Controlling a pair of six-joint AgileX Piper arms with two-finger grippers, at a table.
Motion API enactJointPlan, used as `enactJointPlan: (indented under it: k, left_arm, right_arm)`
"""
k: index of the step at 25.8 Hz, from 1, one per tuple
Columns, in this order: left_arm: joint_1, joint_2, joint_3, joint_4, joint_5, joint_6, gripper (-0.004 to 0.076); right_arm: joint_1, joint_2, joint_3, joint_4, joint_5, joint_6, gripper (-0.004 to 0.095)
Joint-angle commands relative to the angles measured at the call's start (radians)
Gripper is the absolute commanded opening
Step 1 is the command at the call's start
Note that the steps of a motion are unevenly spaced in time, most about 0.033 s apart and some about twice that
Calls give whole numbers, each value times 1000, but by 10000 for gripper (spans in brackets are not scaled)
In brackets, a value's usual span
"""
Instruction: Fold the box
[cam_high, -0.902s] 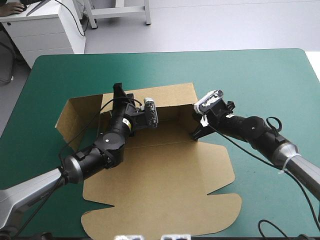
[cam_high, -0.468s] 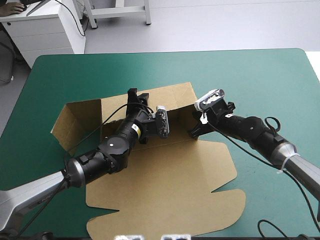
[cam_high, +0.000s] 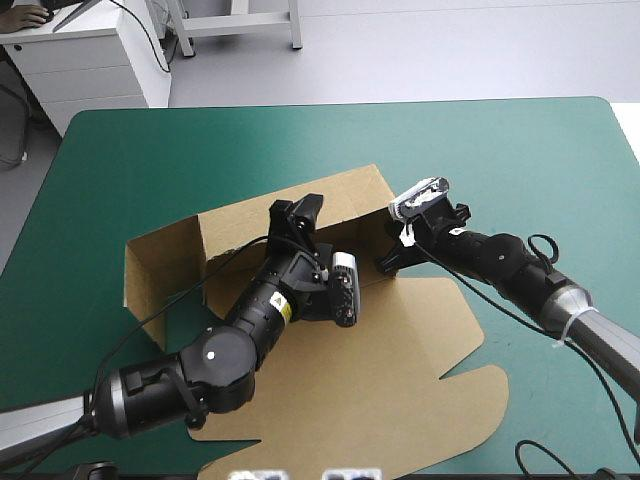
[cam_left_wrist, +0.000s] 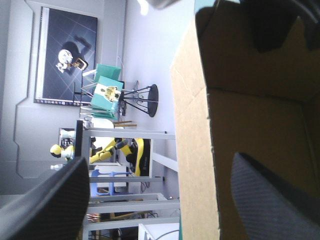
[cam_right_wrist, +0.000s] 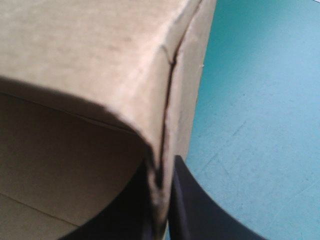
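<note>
Box: the brown box (cam_high: 300, 300) lies at the middle of the teal-green surface (cam_high: 520, 150), half formed. Its far wall (cam_high: 345, 195) and left wall (cam_high: 160, 275) stand raised, and the lid panel (cam_high: 400, 370) lies flat toward the near edge.

Left end effector: the left end effector (cam_high: 297, 213) sits at the top edge of the far wall, reaching in from inside the tray. In the left wrist view its black fingers stand wide apart with the board's edge between them, one finger inside the box and one outside. It grips nothing.

Right end effector: the right end effector (cam_high: 390, 264) is at the right-hand corner of the tray. In the right wrist view its fingers are all but closed, pinching the doubled board of that corner.

Change: just before, the left arm was over the left side and the left wall splayed outward. Now that arm has swung toward the middle, the left wall stands squarer, and the whole sheet has turned a little, the lid panel shifting right. The right end effector has kept its pinch at the same corner.

Meaning: the tray is taking shape. I judge the left and far walls are up and being squared, with the right pinch as the anchor.

Next: probably lifting the open left end effector clear of the far wall.

Risk: the left wall is unheld and may sag outward again.
</note>
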Motion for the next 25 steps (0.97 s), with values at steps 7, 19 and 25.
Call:
enactJointPlan:
  k: [7,19,25]
  left_arm:
    - [-157,-67,-42,40,51,112,-6]
    - [-155,-65,-428,-432,191,376,18]
    - [-83,-65,-598,-564,335,450,18]
  right_arm:
    - [0,-34,-23,10,-29,-2,-19]
    - [0,-42,-23,10,-35,-6,-19]
    - [0,-42,-23,2,-35,-6,-19]
